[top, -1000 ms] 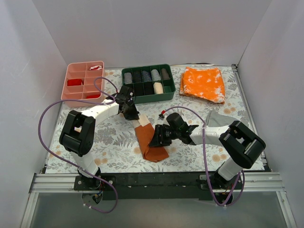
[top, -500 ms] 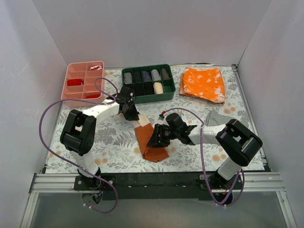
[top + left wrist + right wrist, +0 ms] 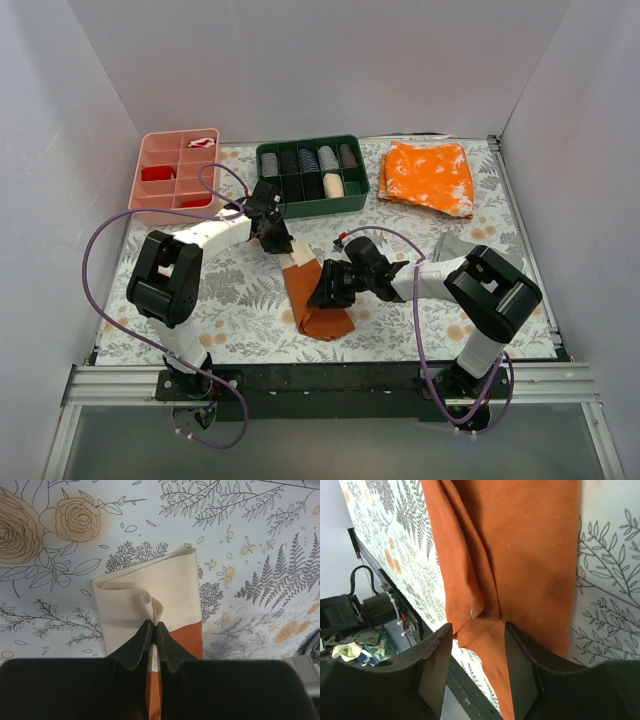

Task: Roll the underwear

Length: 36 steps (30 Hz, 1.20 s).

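The underwear [image 3: 314, 308] lies as a folded strip on the floral table, rust-brown with a cream end at its far tip. My left gripper [image 3: 283, 245] is at that far end. In the left wrist view it [image 3: 152, 623] is shut, pinching a small fold of the cream face [image 3: 145, 587]. My right gripper [image 3: 326, 289] sits over the strip's middle. In the right wrist view it [image 3: 478, 628] is open, its fingers [image 3: 436, 665] on either side of a crease in the rust cloth [image 3: 525, 550], close above it.
A pink divided tray [image 3: 172, 176] stands at the back left and a green divided tray [image 3: 312, 176] with rolled items at the back middle. A bright orange speckled cloth [image 3: 428, 177] lies at the back right, a grey cloth [image 3: 462, 247] beside my right arm.
My right gripper has shifted slightly left over the underwear. The left gripper has stayed at the cream end.
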Each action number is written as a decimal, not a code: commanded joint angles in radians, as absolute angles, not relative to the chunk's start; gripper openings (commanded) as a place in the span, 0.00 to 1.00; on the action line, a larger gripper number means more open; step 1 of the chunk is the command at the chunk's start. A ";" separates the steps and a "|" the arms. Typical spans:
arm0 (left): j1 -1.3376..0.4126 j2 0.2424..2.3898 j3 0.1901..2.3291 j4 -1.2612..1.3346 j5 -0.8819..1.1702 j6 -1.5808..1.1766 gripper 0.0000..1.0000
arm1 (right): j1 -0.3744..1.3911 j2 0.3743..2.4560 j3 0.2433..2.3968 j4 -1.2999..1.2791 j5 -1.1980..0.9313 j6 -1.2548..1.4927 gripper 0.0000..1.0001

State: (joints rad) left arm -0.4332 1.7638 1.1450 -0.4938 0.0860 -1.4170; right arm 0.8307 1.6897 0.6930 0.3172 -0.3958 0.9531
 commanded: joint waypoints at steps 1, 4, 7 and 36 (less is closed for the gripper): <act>-0.434 1.755 1.161 -0.488 0.083 -1.411 0.00 | 0.828 1.707 0.749 0.331 -0.379 0.943 0.54; -0.434 1.756 1.160 -0.489 0.084 -1.408 0.00 | 0.828 1.712 0.758 0.330 -0.374 0.943 0.54; -0.434 1.753 1.158 -0.489 0.083 -1.410 0.00 | 0.827 1.726 0.775 0.310 -0.373 0.939 0.54; -0.434 1.759 1.149 -0.485 0.087 -1.410 0.00 | 0.831 1.759 0.805 0.285 -0.411 0.922 0.10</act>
